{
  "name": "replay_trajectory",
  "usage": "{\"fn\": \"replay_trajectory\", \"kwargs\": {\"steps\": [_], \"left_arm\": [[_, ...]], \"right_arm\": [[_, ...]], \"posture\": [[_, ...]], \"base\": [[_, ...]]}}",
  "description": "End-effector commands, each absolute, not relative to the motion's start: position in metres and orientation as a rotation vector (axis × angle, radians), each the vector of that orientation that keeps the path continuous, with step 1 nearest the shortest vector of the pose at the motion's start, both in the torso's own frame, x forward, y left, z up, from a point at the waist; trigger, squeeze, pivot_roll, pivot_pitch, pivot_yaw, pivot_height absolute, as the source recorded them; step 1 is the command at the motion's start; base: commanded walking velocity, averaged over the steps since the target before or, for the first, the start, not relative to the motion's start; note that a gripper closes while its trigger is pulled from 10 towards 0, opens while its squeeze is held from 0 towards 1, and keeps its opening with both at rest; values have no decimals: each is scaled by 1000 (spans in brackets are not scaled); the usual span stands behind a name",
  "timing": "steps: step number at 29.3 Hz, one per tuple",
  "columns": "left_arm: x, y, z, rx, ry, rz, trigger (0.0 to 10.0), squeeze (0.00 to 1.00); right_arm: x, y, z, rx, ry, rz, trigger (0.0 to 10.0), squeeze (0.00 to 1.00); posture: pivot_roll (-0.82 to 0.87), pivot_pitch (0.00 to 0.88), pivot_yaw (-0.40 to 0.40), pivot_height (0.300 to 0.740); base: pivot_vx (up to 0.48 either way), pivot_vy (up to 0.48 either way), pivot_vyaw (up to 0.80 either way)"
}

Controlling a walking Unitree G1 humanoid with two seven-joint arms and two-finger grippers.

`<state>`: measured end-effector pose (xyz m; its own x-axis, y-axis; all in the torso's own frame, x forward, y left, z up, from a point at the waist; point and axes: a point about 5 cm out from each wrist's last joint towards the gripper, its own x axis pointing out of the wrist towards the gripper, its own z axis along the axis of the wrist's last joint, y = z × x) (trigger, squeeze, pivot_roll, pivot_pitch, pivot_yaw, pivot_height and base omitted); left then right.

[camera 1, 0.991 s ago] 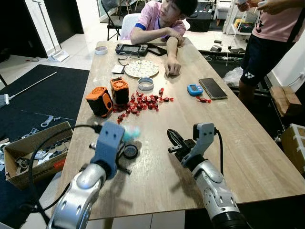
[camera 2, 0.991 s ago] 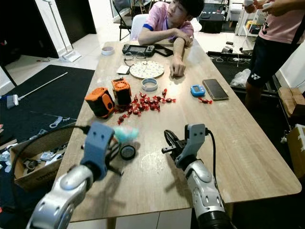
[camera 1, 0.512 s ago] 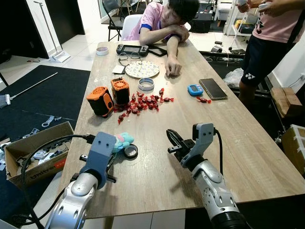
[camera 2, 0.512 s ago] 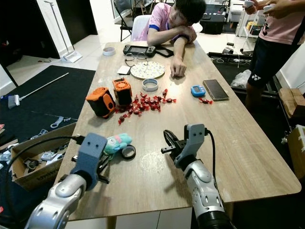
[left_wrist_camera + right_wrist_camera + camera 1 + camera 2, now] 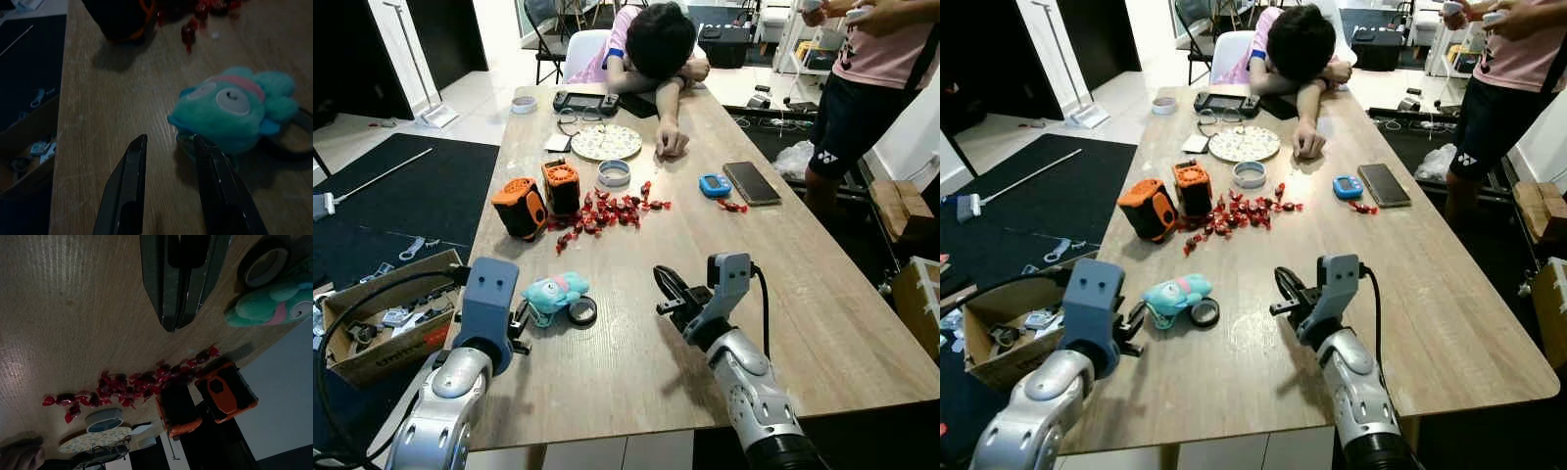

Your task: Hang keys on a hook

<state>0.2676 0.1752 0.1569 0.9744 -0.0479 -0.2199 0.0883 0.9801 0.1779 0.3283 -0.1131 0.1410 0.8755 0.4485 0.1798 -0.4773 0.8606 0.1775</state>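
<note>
Left eye view: the teal plush keychain [image 5: 554, 292] lay on the counter [image 5: 783, 255], lower left.
Left end effector [image 5: 168, 147] spread beside it; right end effector [image 5: 668, 289] pressed together, lower centre.

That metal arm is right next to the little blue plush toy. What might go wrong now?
Three things, I'd guess. The left pincer is open just beside the teal plush toy, so closing could pinch only soft fluff and let it slip. The toy lies against a black tape roll, which might get nudged or dragged along. I see no hook on the table, so carrying it elsewhere risks a drop.
</note>
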Motion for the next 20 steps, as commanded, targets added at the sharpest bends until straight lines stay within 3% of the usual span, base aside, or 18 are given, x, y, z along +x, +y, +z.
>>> {"fn": "replay_trajectory", "kwargs": {"steps": [1,8,17,18,19,20], "left_arm": [[265,178,146,220,262,-77,10000,0],[257,163,134,190,330,-178,10000,0],[268,150,127,159,343,-132,10000,0],[271,151,126,159,339,-104,4824,0],[273,152,126,159,337,-87,4824,0],[274,154,127,156,332,-71,2275,0]], "right_arm": [[328,-109,138,224,-120,504,10000,0],[327,-112,136,225,-115,494,10000,0],[329,-109,137,228,-115,497,10000,0],[329,-108,137,229,-116,498,10000,0],[329,-108,138,229,-117,499,10000,0],[329,-108,137,229,-118,498,10000,0]], "posture": [[207,142,20,740],[205,148,26,740],[208,147,26,740],[208,147,26,740],[208,147,26,740],[205,147,28,740]], "base": [[0,0,0],[0,0,0],[0,0,0],[0,0,0],[0,0,0],[0,0,0]]}}
